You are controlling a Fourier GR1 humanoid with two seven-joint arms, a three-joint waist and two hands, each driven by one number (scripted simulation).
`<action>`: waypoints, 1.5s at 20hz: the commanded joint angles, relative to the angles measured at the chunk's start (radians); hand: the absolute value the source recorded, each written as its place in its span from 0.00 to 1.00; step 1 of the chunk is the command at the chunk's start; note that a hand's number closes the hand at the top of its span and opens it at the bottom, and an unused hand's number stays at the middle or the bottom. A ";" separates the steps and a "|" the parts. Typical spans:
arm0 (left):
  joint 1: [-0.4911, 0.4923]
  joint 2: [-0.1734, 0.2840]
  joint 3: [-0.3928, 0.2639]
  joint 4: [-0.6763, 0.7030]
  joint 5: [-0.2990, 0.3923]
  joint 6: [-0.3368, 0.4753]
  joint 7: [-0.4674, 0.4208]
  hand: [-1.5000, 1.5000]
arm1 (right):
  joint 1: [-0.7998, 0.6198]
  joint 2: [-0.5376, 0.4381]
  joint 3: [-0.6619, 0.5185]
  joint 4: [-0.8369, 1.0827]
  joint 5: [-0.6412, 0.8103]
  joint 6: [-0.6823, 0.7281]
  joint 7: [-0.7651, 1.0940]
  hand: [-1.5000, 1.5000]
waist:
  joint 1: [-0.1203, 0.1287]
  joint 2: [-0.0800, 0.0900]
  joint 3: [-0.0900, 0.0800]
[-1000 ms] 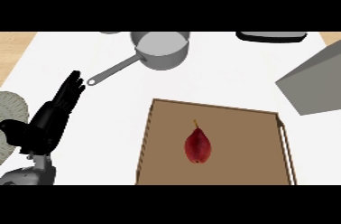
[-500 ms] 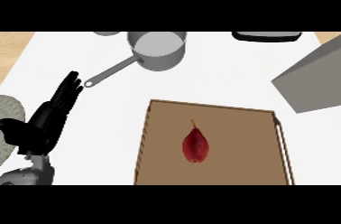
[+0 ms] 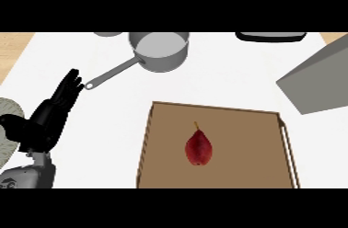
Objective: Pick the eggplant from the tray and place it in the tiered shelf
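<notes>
A dark red eggplant [image 3: 198,148] with a thin stem lies in the middle of the brown tray [image 3: 245,126] at the lower centre of the head view. The grey tiered shelf [image 3: 319,82] shows only as a slanted grey block at the right edge. My left hand [image 3: 48,119] is at the left, well apart from the tray, its fingers straight and pointing up toward the pot's handle, holding nothing. My right hand does not show.
A grey metal pot [image 3: 161,50] with a long handle [image 3: 112,74] stands at the back, left of centre. A dark object [image 3: 270,36] lies at the back right. A pale round item [image 3: 8,130] sits at the left edge behind my hand.
The view has shifted slightly, so everything sits a little further left in the frame. My left hand keeps its pose.
</notes>
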 commanded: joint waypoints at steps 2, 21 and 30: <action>0.050 0.018 0.021 -0.062 0.026 -0.024 0.020 0.50 | -0.073 0.027 0.014 0.231 0.078 -0.049 -0.073 1.00 | 0.009 0.000 0.000; 0.036 0.019 0.023 -0.049 0.039 -0.049 0.030 0.50 | -0.251 -0.064 -0.026 0.564 0.310 -0.365 0.121 0.00 | 0.012 0.002 0.001; 0.072 0.006 0.014 -0.052 0.005 -0.031 -0.018 0.50 | -0.428 -0.156 -0.207 0.603 0.067 -0.002 0.219 0.00 | 0.002 -0.006 0.000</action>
